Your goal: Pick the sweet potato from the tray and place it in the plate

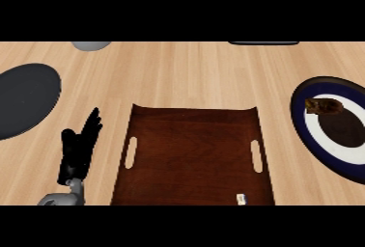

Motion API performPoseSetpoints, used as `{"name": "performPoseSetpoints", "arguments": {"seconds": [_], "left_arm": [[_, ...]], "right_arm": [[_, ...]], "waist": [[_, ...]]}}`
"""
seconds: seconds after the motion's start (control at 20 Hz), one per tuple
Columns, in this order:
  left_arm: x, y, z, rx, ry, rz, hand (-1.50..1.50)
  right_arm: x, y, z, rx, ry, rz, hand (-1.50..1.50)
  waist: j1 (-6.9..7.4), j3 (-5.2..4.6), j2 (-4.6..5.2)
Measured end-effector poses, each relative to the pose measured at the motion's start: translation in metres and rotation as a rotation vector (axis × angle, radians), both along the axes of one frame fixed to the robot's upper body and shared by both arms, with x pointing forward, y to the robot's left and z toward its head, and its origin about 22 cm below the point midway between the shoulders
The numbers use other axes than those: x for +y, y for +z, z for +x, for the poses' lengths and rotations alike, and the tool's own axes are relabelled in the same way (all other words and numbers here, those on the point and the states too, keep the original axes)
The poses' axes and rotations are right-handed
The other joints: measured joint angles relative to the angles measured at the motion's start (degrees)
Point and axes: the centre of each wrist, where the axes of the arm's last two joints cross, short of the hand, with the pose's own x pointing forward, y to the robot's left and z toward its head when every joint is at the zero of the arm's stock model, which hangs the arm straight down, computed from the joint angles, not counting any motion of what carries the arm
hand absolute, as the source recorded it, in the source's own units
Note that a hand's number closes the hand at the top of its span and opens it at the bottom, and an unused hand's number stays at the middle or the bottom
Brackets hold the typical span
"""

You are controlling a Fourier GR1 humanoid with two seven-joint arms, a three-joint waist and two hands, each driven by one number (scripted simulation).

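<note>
Where the counter (185,67) meets the view's right edge, the plate (318,140), dark-centred with white and navy rings, is partly cut off; the sweet potato (324,106) lies inside its upper rim. At centre sits the brown wooden tray (192,154), slotted at both sides, its near edge cropped. Left of the tray, the left hand (77,147) rests with fingers straight, holding nothing. A dark oval object (25,99) and a grey object (91,45) are cropped and hard to identify. No right hand shows.
</note>
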Motion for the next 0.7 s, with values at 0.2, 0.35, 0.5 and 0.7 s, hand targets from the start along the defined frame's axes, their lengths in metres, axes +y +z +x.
{"name": "performPoseSetpoints", "arguments": {"seconds": [0.2,0.35,0.5,0.7], "left_arm": [[0.002,0.005,-0.003,-0.002,0.000,-0.003,0.00],[0.004,0.001,-0.003,-0.005,0.000,0.001,0.00],[0.000,0.003,0.004,-0.005,-0.001,-0.002,0.00],[-0.001,0.013,0.001,-0.003,-0.004,-0.002,0.00]], "right_arm": [[-0.009,-0.002,-0.013,-0.020,-0.032,-0.002,-1.50],[-0.016,0.002,-0.018,-0.031,-0.079,-0.003,-1.50],[-0.018,0.001,-0.019,-0.035,-0.105,-0.007,-1.50],[-0.027,0.006,-0.031,-0.022,-0.131,-0.016,-1.50]], "waist": [[0.06,0.01,0.00],[0.15,0.03,0.06],[0.29,0.06,0.14],[0.39,0.09,0.13]]}}
